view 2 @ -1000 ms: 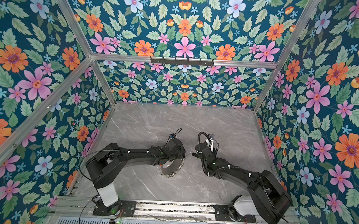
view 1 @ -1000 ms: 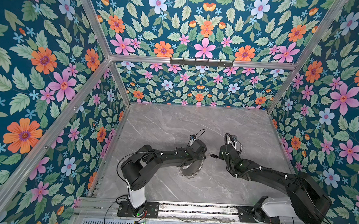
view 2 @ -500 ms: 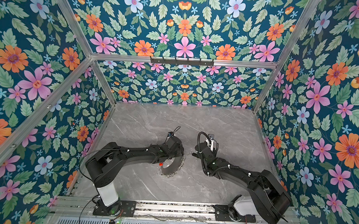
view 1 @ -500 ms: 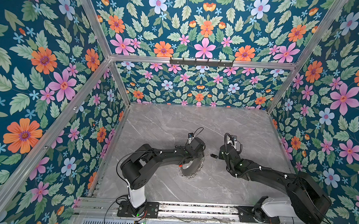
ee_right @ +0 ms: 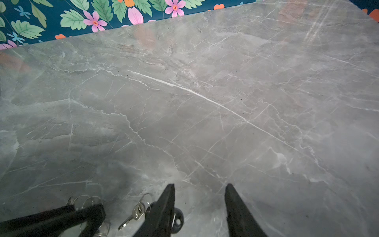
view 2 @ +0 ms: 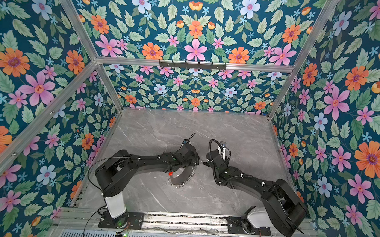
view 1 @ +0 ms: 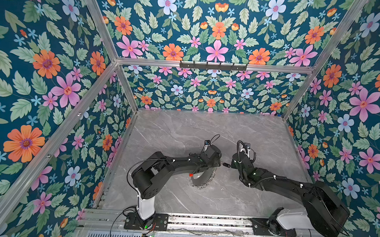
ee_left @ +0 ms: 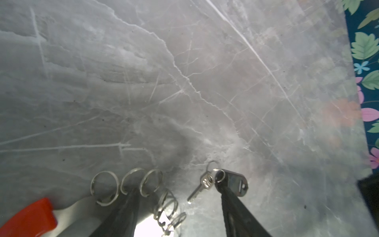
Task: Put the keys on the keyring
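The keyring [view 1: 202, 180] is a grey disc fringed with silver loops [ee_left: 104, 187], with a red piece [view 1: 190, 174] on one side; my left arm hides part of it in both top views. The keys, a black oblong tag [ee_left: 235, 182] with a split ring and a small silver key [ee_left: 202, 186], lie on the table just right of the disc [view 1: 226, 164]. My left gripper [ee_left: 177, 187] is open, one finger over the disc's looped edge and the other against the tag. My right gripper [ee_right: 200, 185] is open and empty, one finger [ee_right: 164, 207] overlapping the tag [ee_right: 178, 221].
Grey marble tabletop [view 1: 184, 132] enclosed by floral walls. An aluminium rail [view 1: 201, 220] with both arm bases runs along the front edge. The two wrists stand close together near the table's middle.
The left wrist has shifted slightly right, toward the tag. The right arm, the disc and the tag stay where they were.
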Available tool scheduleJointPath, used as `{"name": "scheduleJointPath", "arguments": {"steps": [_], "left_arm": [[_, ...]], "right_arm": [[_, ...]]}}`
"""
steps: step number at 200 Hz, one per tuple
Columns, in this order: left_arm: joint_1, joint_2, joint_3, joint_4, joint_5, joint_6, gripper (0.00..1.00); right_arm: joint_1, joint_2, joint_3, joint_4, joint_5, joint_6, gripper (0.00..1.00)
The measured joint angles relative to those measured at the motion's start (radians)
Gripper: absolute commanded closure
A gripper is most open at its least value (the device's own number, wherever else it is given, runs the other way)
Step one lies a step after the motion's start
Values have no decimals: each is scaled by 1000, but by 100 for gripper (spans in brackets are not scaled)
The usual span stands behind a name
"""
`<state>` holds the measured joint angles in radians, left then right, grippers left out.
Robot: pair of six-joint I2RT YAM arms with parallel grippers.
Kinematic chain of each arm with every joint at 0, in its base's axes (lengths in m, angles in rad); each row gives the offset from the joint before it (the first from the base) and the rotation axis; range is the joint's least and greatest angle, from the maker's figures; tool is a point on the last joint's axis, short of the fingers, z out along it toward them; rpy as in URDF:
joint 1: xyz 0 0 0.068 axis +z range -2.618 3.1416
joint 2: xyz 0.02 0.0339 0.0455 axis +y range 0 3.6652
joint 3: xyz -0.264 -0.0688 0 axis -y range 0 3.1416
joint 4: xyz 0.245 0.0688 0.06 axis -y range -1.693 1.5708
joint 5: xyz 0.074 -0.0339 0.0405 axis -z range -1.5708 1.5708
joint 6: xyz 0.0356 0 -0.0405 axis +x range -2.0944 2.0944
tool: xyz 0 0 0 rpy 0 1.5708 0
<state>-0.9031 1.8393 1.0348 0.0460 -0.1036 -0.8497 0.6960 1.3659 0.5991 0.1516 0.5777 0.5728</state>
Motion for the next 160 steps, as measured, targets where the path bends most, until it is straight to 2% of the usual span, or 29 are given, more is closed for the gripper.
{"name": "scheduleJointPath", "arguments": {"steps": [101,160], "left_arm": [[6,11,-11,-17,-51,-14,33],[13,21,0,-16,-55,-14,36]], "right_arm": [[0,2,0,0,0,0,58],[0,2,0,0,0,0,58]]}}
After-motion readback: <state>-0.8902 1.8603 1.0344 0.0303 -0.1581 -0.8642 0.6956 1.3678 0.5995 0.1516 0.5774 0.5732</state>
